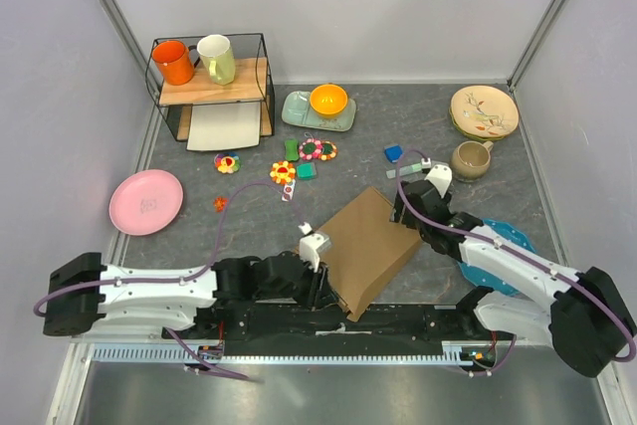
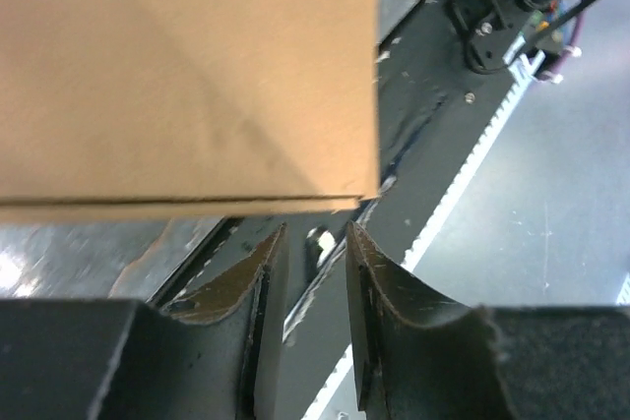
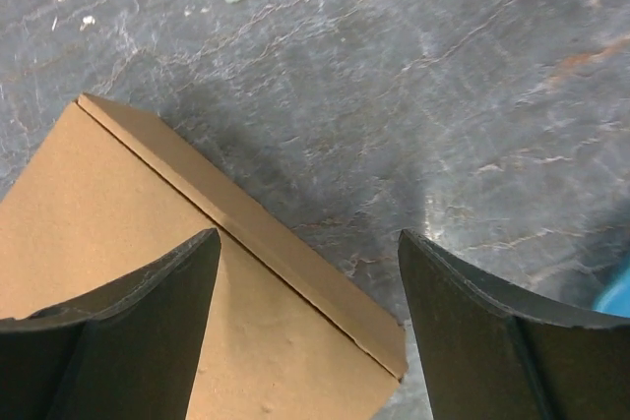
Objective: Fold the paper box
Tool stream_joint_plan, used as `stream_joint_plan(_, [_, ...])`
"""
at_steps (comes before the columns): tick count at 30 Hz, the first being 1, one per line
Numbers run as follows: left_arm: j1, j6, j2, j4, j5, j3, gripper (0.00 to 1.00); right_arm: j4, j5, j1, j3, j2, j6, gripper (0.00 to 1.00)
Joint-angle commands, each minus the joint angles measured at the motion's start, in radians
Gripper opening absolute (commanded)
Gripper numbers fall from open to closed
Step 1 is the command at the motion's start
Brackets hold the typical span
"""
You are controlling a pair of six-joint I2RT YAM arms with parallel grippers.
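In the left wrist view, the left pincer (image 2: 315,233) is seen at the bottom of the frame, its fingers barely parted and nothing gripped between them. The lower edge of the paper box (image 2: 187,66) lies just above the tips – brown cardboard filling the upper left of that frame.

In the top view, the paper box (image 1: 366,249) is found at lower centre, closed and set diagonally on the grey surface (image 1: 557,176), its near corner reaching the black rail by the arm bases. The left pincer (image 1: 320,286) is placed just beside its left edge.

At the box's far right corner the right pincer (image 1: 402,209) is held released. In the right wrist view its fingers (image 3: 118,312) are spread wide over the box's edge (image 3: 148,272), nothing clasped between them.

Beneath the right arm a blue plate (image 1: 498,256) is partly hidden. To the left a pink plate (image 1: 146,201) is seen – further up, small flower-shaped toys (image 1: 317,149), a brown mug (image 1: 470,159) and a beige plate (image 1: 484,111). An orange bowl (image 1: 328,100) is set on a green tray (image 1: 297,111). At upper left, a wire shelf (image 1: 264,77) carries an orange mug (image 1: 174,62) and a pale mug (image 1: 217,59).
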Motion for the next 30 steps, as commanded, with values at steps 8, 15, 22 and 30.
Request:
stream_joint_plan(8, [0.022,-0.237,-0.332,-0.078,-0.26,-0.196,0.44,0.211,-0.281,-0.014,-0.123,-0.006,-0.039,0.76])
stream_joint_plan(15, [0.194,-0.202,-0.216,-0.005,-0.13,-0.198,0.45,0.203,-0.351,-0.014,-0.241,-0.106,0.016,0.71])
stream_joint_plan(22, [0.462,-0.102,-0.093,0.083,0.037,-0.158,0.45,0.139,-0.367,-0.014,-0.298,-0.227,0.064,0.7])
stream_joint_plan(30, [0.631,0.029,0.145,0.143,0.131,0.037,0.44,0.133,-0.379,-0.013,-0.319,-0.276,0.108,0.69])
